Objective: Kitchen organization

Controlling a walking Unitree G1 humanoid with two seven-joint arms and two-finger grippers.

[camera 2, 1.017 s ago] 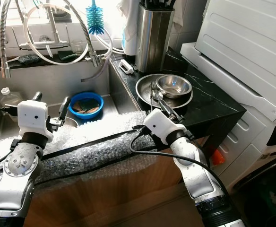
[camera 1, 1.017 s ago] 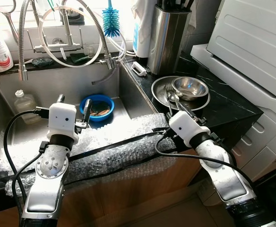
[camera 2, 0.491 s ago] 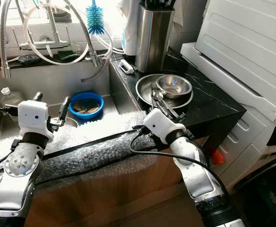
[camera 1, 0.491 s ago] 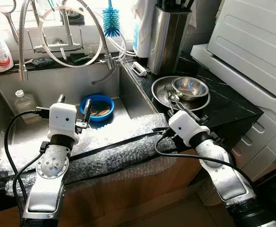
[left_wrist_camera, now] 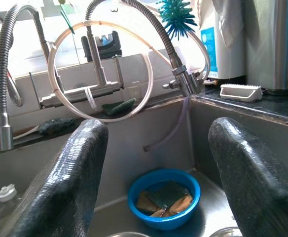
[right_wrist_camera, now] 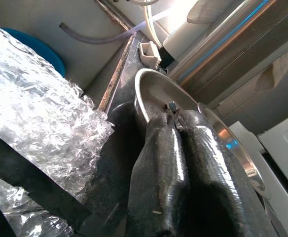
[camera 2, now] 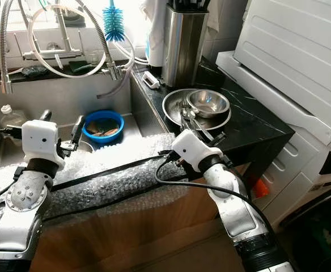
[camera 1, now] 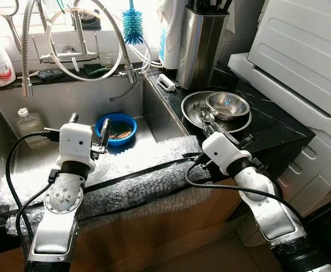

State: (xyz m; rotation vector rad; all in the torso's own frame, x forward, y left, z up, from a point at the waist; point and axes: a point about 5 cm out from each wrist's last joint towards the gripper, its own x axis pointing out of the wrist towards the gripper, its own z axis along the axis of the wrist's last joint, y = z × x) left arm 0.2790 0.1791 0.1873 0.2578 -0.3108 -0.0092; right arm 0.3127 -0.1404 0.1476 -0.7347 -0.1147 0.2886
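Step in hand, as judged: lifting cutlery out of the steel plate (camera 1: 195, 116) on the black tabletop (camera 1: 273, 133). Right tool (camera 1: 206, 120) above the plate, fingers (right_wrist_camera: 183, 163) pressed together, pinching a thin metal piece, probably a fork (camera 1: 202, 111); tines over the plate beside the small steel bowl (camera 1: 228, 105). Left tool (camera 1: 89, 126) held wide open and empty over the sink (camera 1: 154, 116), facing the blue bowl (left_wrist_camera: 164, 197) with sponges. Next move probably: raise the fork clear, keep the grip firm, carry it toward the steel utensil holder (camera 1: 200, 42).
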